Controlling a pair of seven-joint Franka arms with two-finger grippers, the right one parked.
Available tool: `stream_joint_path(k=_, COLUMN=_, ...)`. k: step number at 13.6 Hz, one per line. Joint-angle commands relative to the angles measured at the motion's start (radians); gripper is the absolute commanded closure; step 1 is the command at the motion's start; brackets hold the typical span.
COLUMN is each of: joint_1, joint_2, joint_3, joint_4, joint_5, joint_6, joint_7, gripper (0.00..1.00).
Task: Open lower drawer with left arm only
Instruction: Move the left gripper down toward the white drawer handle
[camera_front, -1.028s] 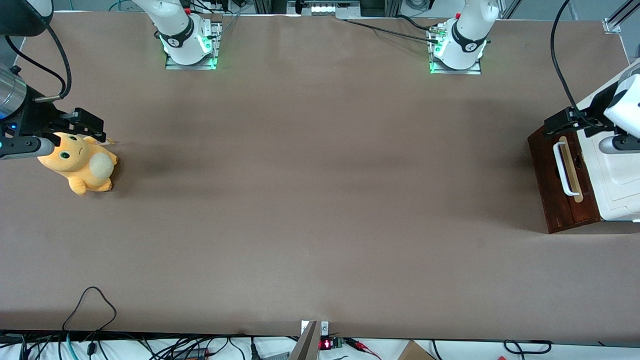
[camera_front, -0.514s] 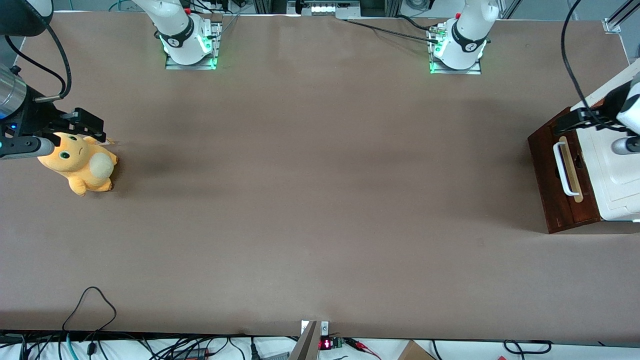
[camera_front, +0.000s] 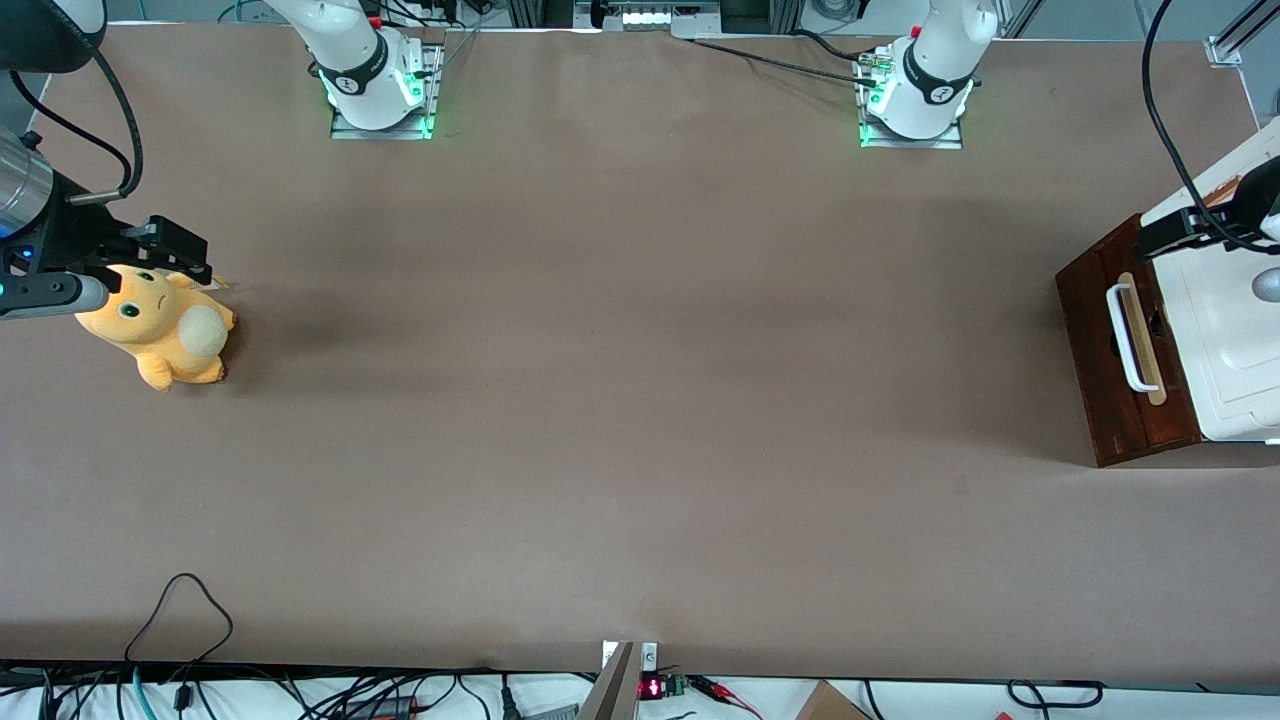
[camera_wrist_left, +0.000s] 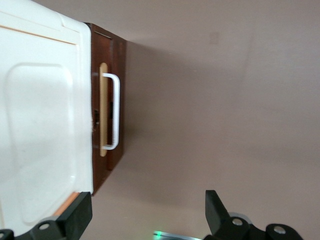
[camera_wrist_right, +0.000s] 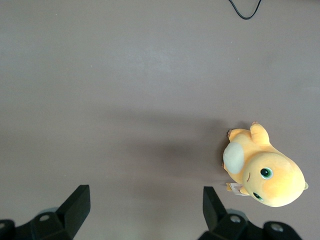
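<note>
My hand is up over the cabinet at the working arm's end of the tabletop, above the cabinet's corner that lies farther from the front camera. It's not touching anything and it holds nothing. In the wrist view both fingers are spread wide with plain tabletop between them.

The lower drawer is the dark red-brown front at the base of the cabinet, facing the middle of the tabletop. Its white loop handle sits on a pale wood strip, and my hand is clear of it, farther from the front camera than the handle. The wrist view shows the same handle, with the dark front peeking out a little from under the white moulded panel. No pale interior is showing, so the drawer is shut.

Toward the parked arm's end there's an orange plush toy lying on the tabletop, well apart from the cabinet.
</note>
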Motion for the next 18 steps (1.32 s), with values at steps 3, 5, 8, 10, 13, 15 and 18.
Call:
stream_joint_path(k=3, joint_1=-0.020, joint_2=0.039, joint_3=-0.042, joint_4=0.020, joint_5=0.145, joint_6=-0.042, joint_7=-0.045, gripper=0.00)
stream_joint_path(k=5, joint_1=-0.021, joint_2=0.046, joint_3=-0.065, joint_4=-0.004, joint_5=0.202, joint_6=-0.053, joint_7=-0.067, gripper=0.00)
stream_joint_path(k=8, joint_1=-0.063, joint_2=0.052, joint_3=-0.094, joint_4=-0.105, joint_5=0.376, joint_6=-0.047, joint_7=-0.079, gripper=0.00)
stream_joint_path(k=10, joint_1=-0.084, joint_2=0.070, joint_3=-0.094, joint_4=-0.151, joint_5=0.446, joint_6=-0.044, joint_7=-0.107, gripper=0.00)
stream_joint_path(k=13, joint_1=-0.104, joint_2=0.166, joint_3=-0.095, joint_4=-0.158, joint_5=0.533, joint_6=-0.044, joint_7=-0.179, gripper=0.00)
stream_joint_path(k=15, joint_1=-0.109, joint_2=0.213, joint_3=-0.115, joint_4=-0.210, joint_5=0.640, joint_6=-0.042, joint_7=-0.209, gripper=0.00)
stream_joint_path(k=18, joint_1=-0.124, joint_2=0.240, joint_3=-0.117, joint_4=-0.283, joint_5=0.717, joint_6=0.001, joint_7=-0.297, gripper=0.00)
